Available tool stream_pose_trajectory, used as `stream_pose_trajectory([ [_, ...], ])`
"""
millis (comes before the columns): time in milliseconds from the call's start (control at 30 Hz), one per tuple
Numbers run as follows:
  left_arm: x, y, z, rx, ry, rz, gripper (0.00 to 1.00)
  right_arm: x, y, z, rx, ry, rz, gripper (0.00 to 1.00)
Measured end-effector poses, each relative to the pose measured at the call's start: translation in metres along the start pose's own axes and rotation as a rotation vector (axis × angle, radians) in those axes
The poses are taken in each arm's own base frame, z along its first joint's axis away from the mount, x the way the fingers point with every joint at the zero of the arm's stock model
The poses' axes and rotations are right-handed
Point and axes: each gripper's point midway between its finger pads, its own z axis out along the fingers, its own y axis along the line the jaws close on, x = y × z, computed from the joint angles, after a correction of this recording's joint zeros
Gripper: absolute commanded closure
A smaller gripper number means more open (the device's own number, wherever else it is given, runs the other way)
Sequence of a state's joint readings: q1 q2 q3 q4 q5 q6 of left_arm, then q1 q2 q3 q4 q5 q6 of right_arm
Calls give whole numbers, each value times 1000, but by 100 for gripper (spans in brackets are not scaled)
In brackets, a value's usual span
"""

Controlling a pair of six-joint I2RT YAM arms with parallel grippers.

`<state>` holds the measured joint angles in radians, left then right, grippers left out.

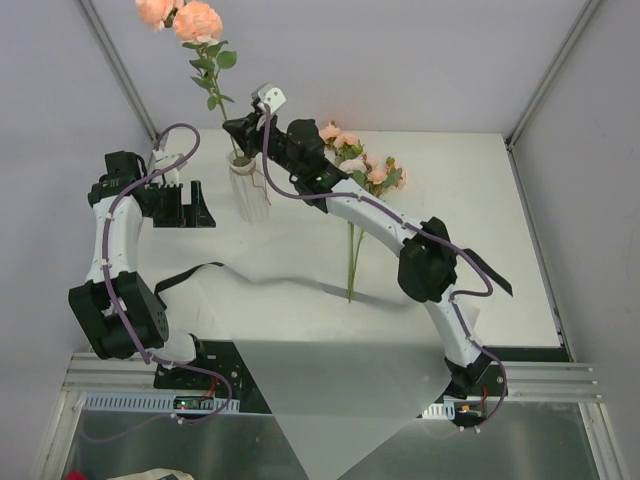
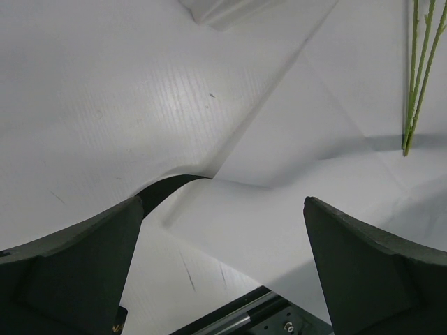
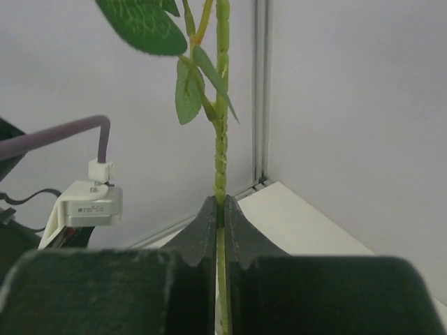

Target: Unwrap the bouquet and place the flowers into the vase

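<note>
White table [image 1: 480,200], grey walls [image 1: 400,60] all round. Upper middle of the overhead view: vase [image 1: 248,192] standing upright, with one long stem [image 1: 213,75] running up from its mouth and peach blooms [image 1: 197,20] right at the top edge. Right gripper [image 1: 232,128] clamped tight on that stem just above the vase. Rest of the flowers [image 1: 365,172] lying flat just right of centre. Unfolded white paper [image 1: 300,340] spread across the lower middle. Left gripper [image 1: 197,208] parked left of the vase, jaws wide apart, holding nothing.

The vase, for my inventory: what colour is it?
Whitish vase, vertically ribbed; shows best in the top external view.
</note>
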<state>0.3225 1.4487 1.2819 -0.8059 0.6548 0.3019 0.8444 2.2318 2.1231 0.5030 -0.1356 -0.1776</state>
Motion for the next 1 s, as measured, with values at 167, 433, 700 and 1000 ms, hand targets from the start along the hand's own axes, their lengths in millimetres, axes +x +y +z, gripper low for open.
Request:
stream_pose_trajectory([
  [167,0,0,0,0,0,0,1,19,7,0,-12,51,-6,48],
  [433,0,0,0,-1,0,0,1,57,-11,-12,42,173,-13,4],
  [700,-3,1,0,-8,-12,0,1,72,-50,-81,183,391,-24,4],
  [1000,-8,2,-6,-37,-36,13,1,16,-115,-195,402,464,69,27],
])
